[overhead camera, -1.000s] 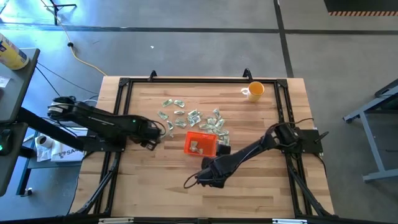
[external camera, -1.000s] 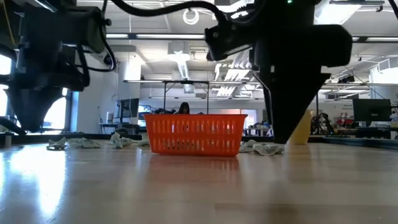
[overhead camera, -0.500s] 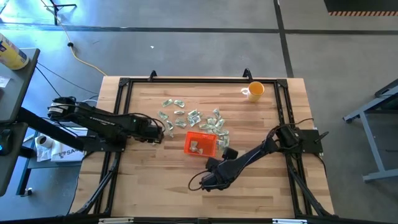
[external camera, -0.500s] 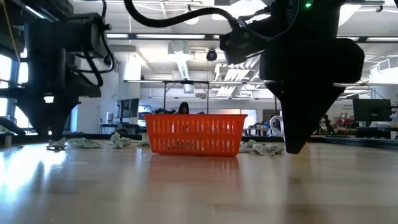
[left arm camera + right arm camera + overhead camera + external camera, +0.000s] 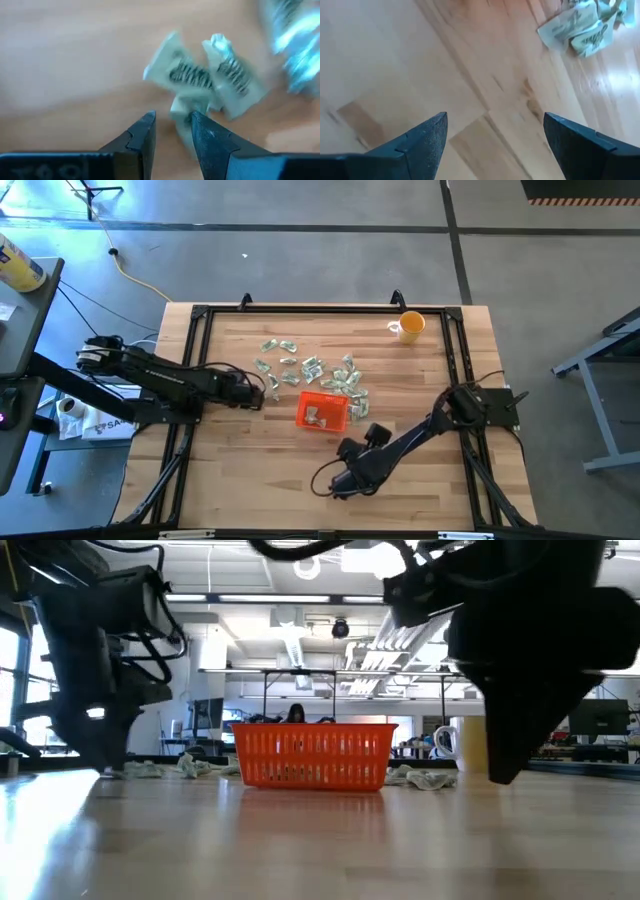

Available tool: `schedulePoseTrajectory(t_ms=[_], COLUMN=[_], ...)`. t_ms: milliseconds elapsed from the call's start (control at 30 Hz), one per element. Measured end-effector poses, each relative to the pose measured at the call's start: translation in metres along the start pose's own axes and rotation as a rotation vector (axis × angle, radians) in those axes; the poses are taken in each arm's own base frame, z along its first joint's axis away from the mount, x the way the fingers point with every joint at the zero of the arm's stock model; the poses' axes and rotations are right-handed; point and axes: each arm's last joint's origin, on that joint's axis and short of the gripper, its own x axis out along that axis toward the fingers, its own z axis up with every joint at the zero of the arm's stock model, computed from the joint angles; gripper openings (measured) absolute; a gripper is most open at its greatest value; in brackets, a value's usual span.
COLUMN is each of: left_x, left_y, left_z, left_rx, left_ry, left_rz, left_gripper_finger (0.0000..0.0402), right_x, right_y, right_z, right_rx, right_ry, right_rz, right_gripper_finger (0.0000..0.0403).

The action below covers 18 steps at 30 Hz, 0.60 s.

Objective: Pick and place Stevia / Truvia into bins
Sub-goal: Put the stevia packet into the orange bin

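Closing in on the sachet pile, the left tool (image 5: 172,131) had its fingers part open over a Stevia sachet (image 5: 192,107); we judged it not yet pinched. In the high view the left tool (image 5: 256,391) had crept right over the last second, reaching the pile's left fringe. The right tool (image 5: 495,135) stood wide open and empty over bare counter (image 5: 420,75), having backed away from the orange bin (image 5: 322,412) toward the front edge. We saw a couple of sachets lying in the bin, with most of the loose sachets (image 5: 305,367) scattered just behind it. We judged the left arm was starting the next pick while the right cleared out.
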Motion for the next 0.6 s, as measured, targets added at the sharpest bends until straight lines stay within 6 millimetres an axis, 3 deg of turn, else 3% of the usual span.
schedulePoseTrajectory(t_ms=[167,400,600], left_x=[0.0,0.001,0.0], left_y=[-0.01,-0.008,-0.008], left_z=[0.003,0.003,0.001], left_rx=[0.046,0.104,0.123], left_ry=[-0.054,-0.076,-0.003], left_rz=[-0.085,-0.072,-0.088], left_gripper_finger=[0.0134,0.0027,0.0027], right_x=[-0.006,-0.015,-0.021], right_y=[0.008,0.017,0.02], right_z=[-0.016,-0.041,-0.058], right_rx=[0.027,0.081,0.138], right_ry=[-0.003,-0.008,-0.003], right_rz=[0.012,0.027,0.011], right_gripper_finger=[0.0319,0.0319,0.0319])
